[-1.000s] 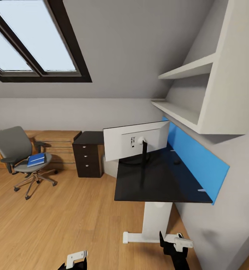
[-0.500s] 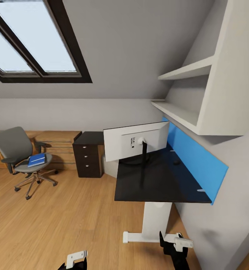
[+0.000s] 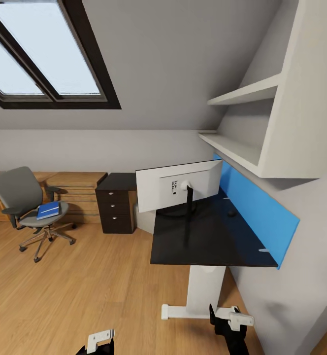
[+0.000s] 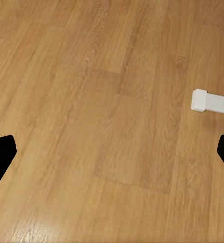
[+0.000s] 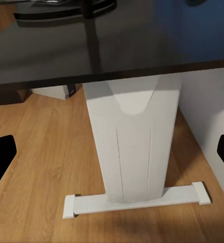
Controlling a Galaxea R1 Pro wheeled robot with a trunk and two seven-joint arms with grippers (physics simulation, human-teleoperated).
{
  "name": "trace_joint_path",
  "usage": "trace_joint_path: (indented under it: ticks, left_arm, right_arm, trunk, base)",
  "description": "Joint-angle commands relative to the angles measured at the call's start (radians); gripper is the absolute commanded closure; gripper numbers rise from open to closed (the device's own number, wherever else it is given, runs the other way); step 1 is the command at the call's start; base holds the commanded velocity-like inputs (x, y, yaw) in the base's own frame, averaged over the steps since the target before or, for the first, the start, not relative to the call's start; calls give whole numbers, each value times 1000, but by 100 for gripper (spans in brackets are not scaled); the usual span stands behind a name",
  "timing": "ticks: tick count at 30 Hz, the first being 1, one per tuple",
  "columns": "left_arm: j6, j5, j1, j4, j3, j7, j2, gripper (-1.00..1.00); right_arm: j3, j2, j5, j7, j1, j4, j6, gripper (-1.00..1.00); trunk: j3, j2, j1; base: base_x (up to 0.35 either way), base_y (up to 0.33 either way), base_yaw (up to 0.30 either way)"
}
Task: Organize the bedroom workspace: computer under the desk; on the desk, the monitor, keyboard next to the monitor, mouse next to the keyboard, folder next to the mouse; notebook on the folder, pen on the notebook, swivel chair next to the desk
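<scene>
The monitor (image 3: 178,190) stands on the bench (image 3: 208,241), its back showing. The folder (image 3: 48,210) lies on the chair (image 3: 28,207), well apart. Both grippers (image 4: 112,152) (image 5: 112,152) hang spread, holding nothing.

Glossy black desk (image 3: 208,241), wood-plank floor (image 3: 75,291)

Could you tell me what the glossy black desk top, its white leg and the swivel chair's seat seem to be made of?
Glossy black desk top: probably lacquered board or glass; it reflects the monitor stem. White leg: matte painted metal, perhaps. Swivel chair: dull grey seat like fabric, shiny base like chrome.
</scene>
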Motion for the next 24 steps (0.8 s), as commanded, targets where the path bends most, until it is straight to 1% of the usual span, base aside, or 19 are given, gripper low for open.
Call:
trace_joint_path:
  ticks: [1, 24]
  left_arm:
    - [-5, 7, 0, 1, 4, -2, -1, -100]
    - [-4, 6, 0, -3, 4, -6, 0, -100]
  right_arm:
    - [6, 0, -11, 4, -1, 2, -4, -100]
    - [8, -1, -10, 5, -1, 0, -5, -100]
  trunk:
    - [0, -1, 0]
    - [0, -1, 0]
  base:
    - [0, 0, 0]
    - [0, 0, 0]
